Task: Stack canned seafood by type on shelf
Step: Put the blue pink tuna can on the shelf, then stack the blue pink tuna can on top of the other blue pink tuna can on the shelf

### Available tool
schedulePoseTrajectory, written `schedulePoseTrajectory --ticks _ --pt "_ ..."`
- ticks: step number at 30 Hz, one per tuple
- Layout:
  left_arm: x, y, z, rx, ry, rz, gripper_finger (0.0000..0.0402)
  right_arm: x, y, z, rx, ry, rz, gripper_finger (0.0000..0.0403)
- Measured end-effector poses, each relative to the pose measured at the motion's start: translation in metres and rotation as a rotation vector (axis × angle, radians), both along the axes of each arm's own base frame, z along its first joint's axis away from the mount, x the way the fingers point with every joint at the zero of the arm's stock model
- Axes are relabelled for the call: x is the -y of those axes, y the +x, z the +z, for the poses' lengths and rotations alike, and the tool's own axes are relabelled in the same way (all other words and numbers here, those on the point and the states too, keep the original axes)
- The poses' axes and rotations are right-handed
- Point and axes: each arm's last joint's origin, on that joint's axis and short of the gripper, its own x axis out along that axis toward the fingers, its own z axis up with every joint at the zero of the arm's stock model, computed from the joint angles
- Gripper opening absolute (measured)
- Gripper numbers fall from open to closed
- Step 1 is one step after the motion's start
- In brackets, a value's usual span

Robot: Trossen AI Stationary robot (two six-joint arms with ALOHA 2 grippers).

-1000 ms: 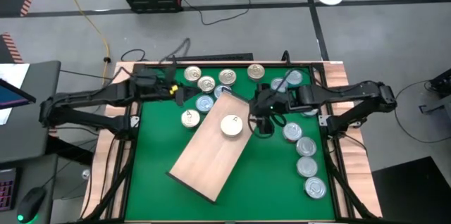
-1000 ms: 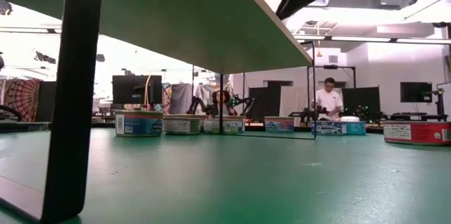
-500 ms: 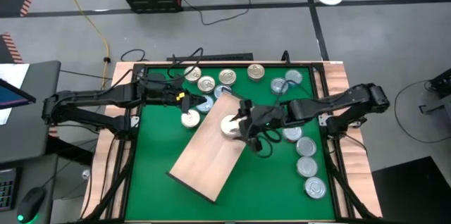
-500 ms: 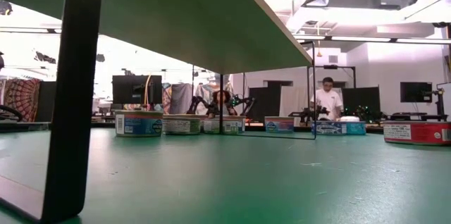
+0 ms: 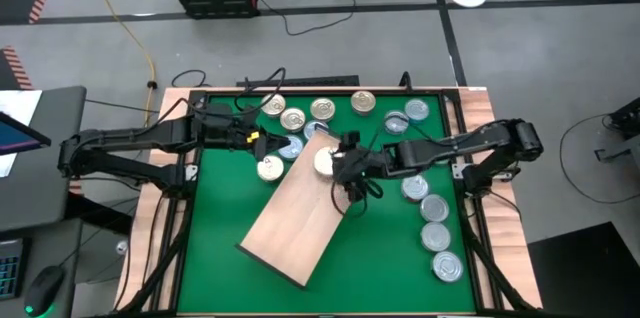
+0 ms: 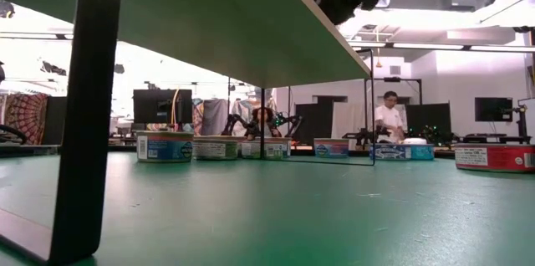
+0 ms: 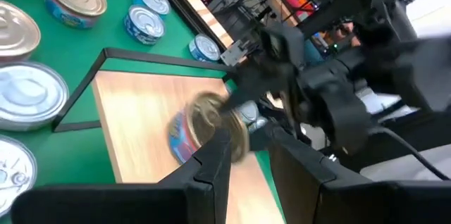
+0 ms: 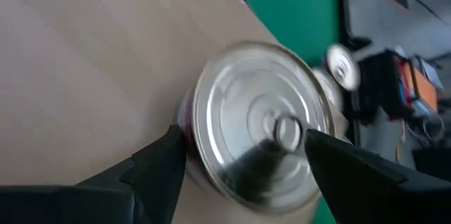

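The tan wooden shelf [image 5: 300,213] lies slantwise on the green table. My right gripper [image 8: 243,138] reaches in from the right over the shelf's far end, shut on a gold-lidded tin [image 5: 325,161], which also shows in the left wrist view [image 7: 208,122]. My left gripper [image 7: 250,157] is open and hovers by the shelf's far-left corner [image 5: 262,141], touching nothing. Several tins [image 5: 268,168] [image 5: 290,146] stand on the table beside it. Gold tins [image 5: 322,109] line the far edge, and silver ones [image 5: 433,208] run down the right side. My right gripper pinches the tin between its two fingers, one on each side of the round side wall [image 8: 187,129]. The fingers [image 8: 158,160] come slanting down from the table's right. The tin sits tilted in the hold over the shelf's far end [image 7: 141,97], its lid [image 8: 261,122] facing my wrist.
The shelf stands on thin dark legs [image 6: 88,115], with open green table beneath it. Bluish tins [image 5: 415,110] sit at the far right corner. A black frame [image 5: 470,188] rims the table. Most of the shelf top toward the near edge is bare wood.
My right gripper has swung from the shelf's right side leftward onto the tin on the shelf and taken hold of it. The tin has shifted a little toward the far edge and tipped. My left gripper has edged slightly toward the near edge.
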Motion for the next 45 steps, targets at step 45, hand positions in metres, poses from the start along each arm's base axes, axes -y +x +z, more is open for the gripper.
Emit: schedulePoseTrajectory --ticks 45 --pt "-0.069 -0.025 -0.006 -0.167 0.314 0.237 0.0091 0.251 -0.091 -0.033 -0.012 0.602 -1.014 0.031"
